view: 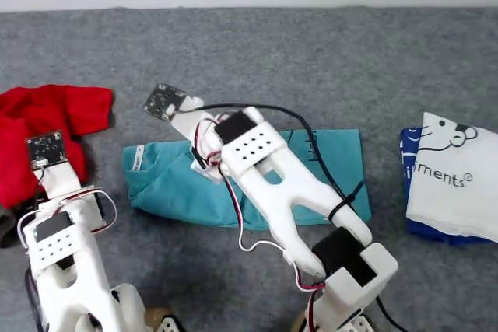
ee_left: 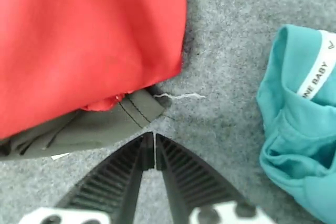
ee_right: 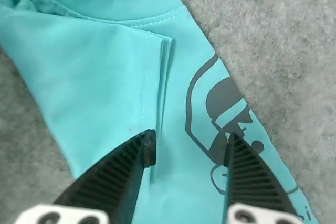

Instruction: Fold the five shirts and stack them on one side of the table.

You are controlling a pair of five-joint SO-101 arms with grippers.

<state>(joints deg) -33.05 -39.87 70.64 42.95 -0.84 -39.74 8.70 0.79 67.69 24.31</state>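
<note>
High view shows the folded teal shirt (view: 167, 184) at the middle of the table (view: 311, 60), right jaws partly open just over it. Left jaws are pressed together, empty, beside the red shirt (view: 47, 114) atop an olive shirt (ee_left: 79, 129). A white shirt (view: 459, 184) tops a blue shirt (view: 410, 153) far right.

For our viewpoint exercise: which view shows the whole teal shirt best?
The high view: the teal shirt lies folded, partly under an arm. Right wrist view shows its print; left wrist view, its collar.
</note>
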